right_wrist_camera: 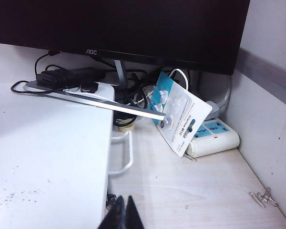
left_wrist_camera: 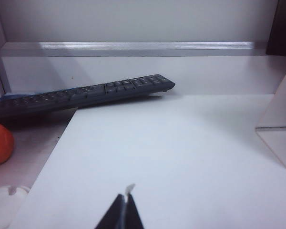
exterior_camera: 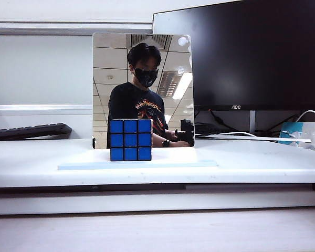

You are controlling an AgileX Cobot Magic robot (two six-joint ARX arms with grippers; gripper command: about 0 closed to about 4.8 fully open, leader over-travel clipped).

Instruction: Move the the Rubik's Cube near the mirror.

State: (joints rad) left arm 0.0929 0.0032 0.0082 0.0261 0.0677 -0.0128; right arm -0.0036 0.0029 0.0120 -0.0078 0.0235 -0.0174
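Observation:
The Rubik's Cube point(exterior_camera: 130, 139) shows an all-blue face with black grid lines. It stands on the pale-blue base point(exterior_camera: 173, 163) directly in front of the mirror point(exterior_camera: 142, 79), over a third of the mirror's height. The mirror stands upright and reflects a masked person. Neither gripper appears in the exterior view. My left gripper point(left_wrist_camera: 125, 196) is shut and empty, well above the white tabletop point(left_wrist_camera: 171, 152), far from the cube. My right gripper point(right_wrist_camera: 124, 198) is shut and empty, above the edge where the white platform point(right_wrist_camera: 47, 157) meets the wooden desk.
A black AOC monitor point(exterior_camera: 252, 52) stands behind the mirror to the right. A dark keyboard point(left_wrist_camera: 81, 93) lies at the back left, with an orange object point(left_wrist_camera: 0, 143) beside it. Cables, a power adapter point(right_wrist_camera: 66, 76), a white packet point(right_wrist_camera: 181, 114), a power strip point(right_wrist_camera: 214, 138) and paper clips point(right_wrist_camera: 262, 196) sit right.

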